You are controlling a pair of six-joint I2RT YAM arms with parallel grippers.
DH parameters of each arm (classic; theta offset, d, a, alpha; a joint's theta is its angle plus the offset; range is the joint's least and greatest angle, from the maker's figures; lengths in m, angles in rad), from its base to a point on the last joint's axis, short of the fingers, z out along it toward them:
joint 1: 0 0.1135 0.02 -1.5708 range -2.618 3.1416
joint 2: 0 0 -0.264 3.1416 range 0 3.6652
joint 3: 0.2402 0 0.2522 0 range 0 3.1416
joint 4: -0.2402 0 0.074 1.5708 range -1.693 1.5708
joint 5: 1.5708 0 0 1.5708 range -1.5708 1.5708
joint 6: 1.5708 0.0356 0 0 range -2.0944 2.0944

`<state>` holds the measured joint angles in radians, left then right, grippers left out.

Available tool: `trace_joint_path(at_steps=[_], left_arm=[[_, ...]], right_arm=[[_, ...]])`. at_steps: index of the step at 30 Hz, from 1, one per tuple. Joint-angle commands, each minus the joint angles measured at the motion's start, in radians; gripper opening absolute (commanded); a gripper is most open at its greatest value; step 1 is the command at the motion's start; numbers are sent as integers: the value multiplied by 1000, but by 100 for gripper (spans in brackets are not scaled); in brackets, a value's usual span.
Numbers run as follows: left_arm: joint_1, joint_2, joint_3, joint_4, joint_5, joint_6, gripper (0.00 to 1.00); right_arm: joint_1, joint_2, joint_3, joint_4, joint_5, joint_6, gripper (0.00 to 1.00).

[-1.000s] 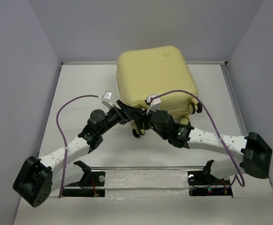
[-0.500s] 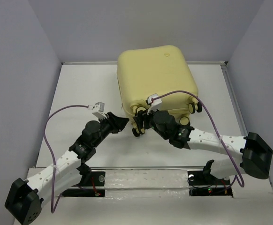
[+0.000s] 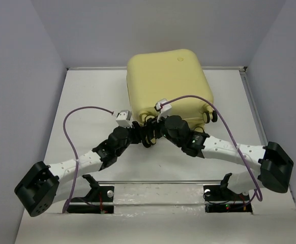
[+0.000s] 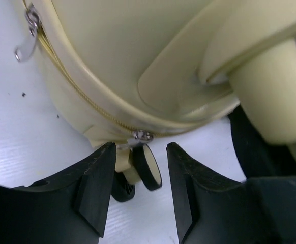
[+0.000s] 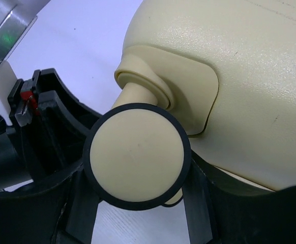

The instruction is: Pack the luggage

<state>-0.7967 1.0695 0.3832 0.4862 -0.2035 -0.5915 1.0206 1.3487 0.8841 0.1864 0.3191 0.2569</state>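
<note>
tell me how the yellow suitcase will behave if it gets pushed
The luggage looks hard-shelled, so likely stiff, not floppy. Its caster wheel suggests it rolls easily once upright. Smooth rounded sides may be slippery to grip.

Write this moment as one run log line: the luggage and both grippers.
luggage: shut, lying flat | left gripper: open, facing zipper pull | right gripper: fingers either side of caster wheel, grip unclear
</note>
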Motion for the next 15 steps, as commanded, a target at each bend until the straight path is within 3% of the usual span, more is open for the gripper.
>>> trace_joint_path(at_steps=[1, 8, 13, 15], left_arm=[[-7, 53, 71, 120, -169, 44, 56], [-12, 124, 117, 180, -264, 16, 49], [-22, 135, 132, 157, -385, -11, 11], [-21, 116, 137, 118, -433, -10, 6]], right_arm=[[-8, -25, 113, 170, -58, 10, 7], [-8, -37, 85, 197, -146, 38, 7], [-8, -81, 32, 223, -166, 61, 7], [-8, -101, -3, 225, -144, 65, 7]])
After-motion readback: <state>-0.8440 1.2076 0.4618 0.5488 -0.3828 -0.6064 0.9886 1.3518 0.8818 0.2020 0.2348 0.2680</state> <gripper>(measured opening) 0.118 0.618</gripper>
